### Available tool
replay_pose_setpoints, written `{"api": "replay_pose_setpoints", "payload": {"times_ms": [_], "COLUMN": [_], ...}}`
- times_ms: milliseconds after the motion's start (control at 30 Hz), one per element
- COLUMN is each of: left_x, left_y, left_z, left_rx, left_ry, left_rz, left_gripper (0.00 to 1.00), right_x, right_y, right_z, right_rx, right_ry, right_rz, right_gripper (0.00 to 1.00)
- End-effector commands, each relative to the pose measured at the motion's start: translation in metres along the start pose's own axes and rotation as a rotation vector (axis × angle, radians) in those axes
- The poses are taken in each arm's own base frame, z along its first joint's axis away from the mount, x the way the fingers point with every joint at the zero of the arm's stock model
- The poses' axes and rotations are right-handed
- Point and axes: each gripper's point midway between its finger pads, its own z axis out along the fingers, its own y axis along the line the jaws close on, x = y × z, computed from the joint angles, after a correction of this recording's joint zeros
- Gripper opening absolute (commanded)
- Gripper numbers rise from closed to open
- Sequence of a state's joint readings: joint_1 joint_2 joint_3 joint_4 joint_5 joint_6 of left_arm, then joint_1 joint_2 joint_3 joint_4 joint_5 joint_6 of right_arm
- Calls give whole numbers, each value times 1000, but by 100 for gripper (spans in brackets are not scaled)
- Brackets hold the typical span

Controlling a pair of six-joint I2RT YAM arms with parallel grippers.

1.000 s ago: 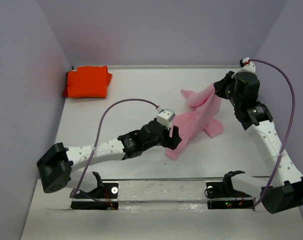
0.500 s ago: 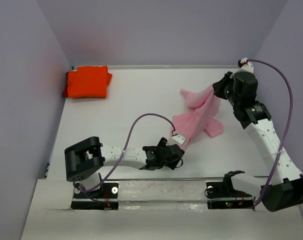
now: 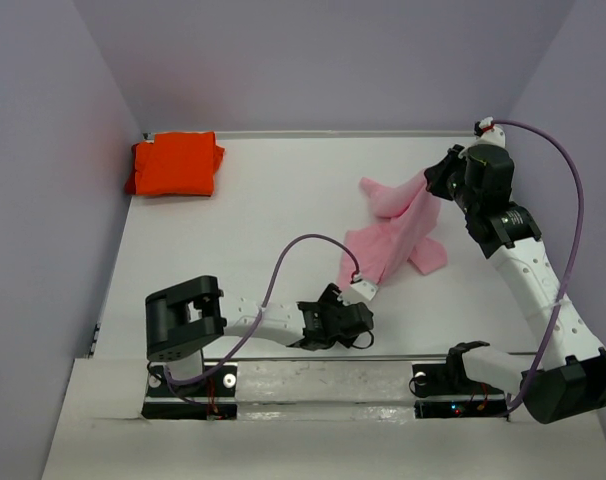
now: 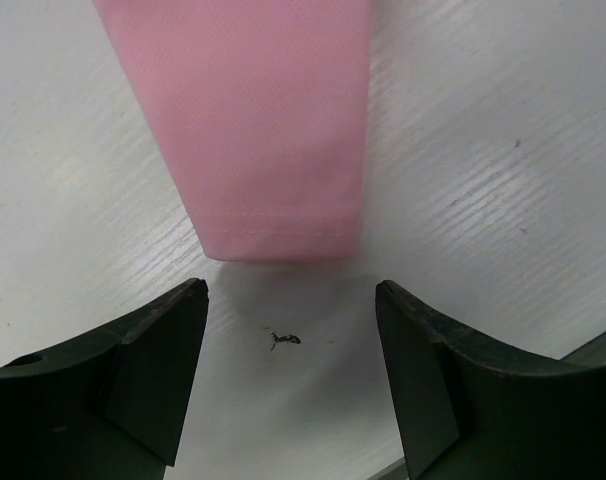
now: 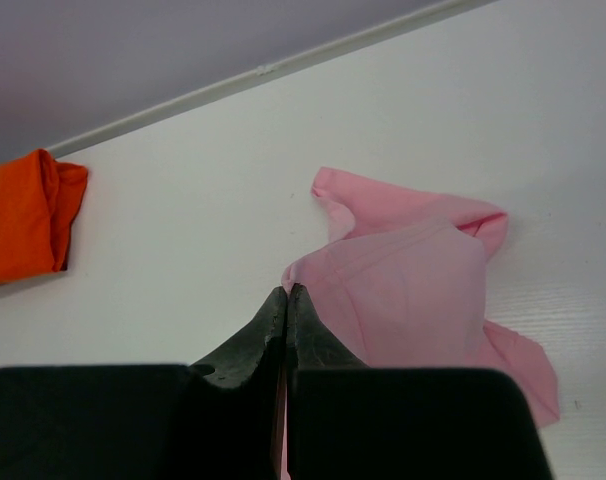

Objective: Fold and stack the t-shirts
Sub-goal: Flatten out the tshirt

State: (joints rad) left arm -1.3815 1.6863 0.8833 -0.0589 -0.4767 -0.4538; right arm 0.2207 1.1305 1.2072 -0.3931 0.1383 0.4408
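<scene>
A light pink t-shirt (image 3: 391,242) lies crumpled right of the table's middle, one end stretching toward the near edge. My right gripper (image 3: 435,186) is shut on its far upper edge and holds that edge off the table; in the right wrist view the fingertips (image 5: 287,290) pinch pink cloth (image 5: 413,280). My left gripper (image 3: 345,318) stands open, low over the table, just short of the shirt's near end. The hemmed pink end (image 4: 273,130) stops ahead of the open gripper (image 4: 288,300), touching neither finger. The orange t-shirt (image 3: 175,165) lies folded in the far left corner.
Purple walls close the table on the left, back and right. A purple cable (image 3: 308,240) loops above my left arm. A small dark mark (image 4: 285,340) sits on the white table between the left fingers. The metal rail (image 3: 323,375) runs along the near edge.
My left arm has come down toward the table, so its open gripper is now low, just short of the pink shirt's near end. The right gripper has held still.
</scene>
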Motion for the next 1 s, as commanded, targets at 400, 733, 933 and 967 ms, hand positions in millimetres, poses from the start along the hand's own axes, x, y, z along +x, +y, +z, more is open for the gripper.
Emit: {"api": "replay_pose_setpoints", "payload": {"times_ms": [400,733,933,967], "left_x": [-27,-13,-8,-11], "left_y": [-16,-7,5,10], "left_z": [17,24,19,15], "left_rx": [-149,-184,-219,-241], "left_ry": [-53,-48,-31,-43], "left_rz": [140,157,176,171], "left_gripper": [79,2,0,0], "right_x": [-1,0,-1,-1], "right_y": [4,1,1,0], "right_z": [6,7,5,4], "right_rx": [-28,-18,-17,-15], "right_ry": [-3,-7,-12,-15], "right_rz": [4,-6,-10,-11], "right_gripper": [0,0,0,0]}}
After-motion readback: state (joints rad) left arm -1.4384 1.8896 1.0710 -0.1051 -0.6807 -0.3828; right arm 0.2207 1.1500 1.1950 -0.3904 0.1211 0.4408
